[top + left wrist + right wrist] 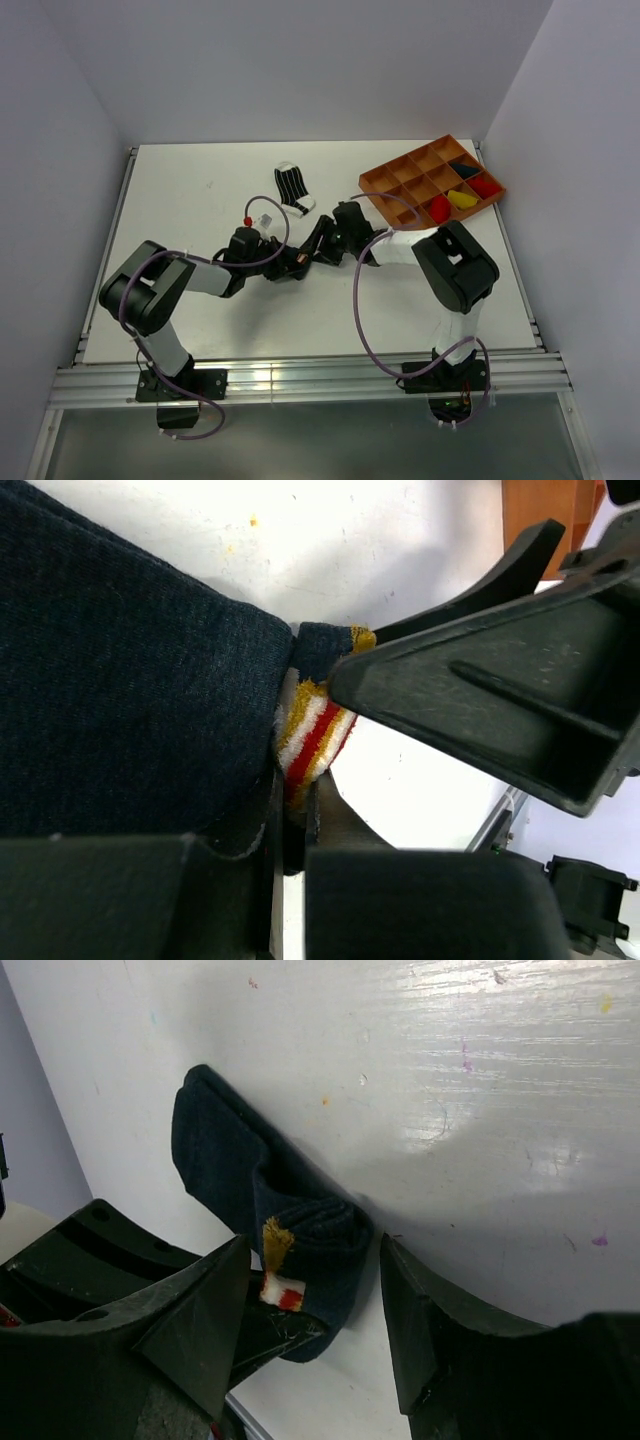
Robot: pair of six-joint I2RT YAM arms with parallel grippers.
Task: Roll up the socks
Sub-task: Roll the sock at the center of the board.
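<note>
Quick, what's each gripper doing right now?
Left gripper: closed, fingers pinching the cuff of the navy sock.
Right gripper: open, fingers on either side of the sock's rolled part, apparently not clamping it.

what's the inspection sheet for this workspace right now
surface: white table, dotted with small coloured specks
job's things: navy sock partly rolled between the grippers, patterned cuff showing; striped sock lying flat further back, untouched
clutter: orange compartment tray at the far right, holding red, yellow and dark rolled bundles
grippers: left gripper pinching the cuff; right gripper with jaws apart, straddling the rolled end
cables: purple-grey cables looping along both arms, none on the socks
surroundings: white walls on three sides; metal rail at the near edge
</note>
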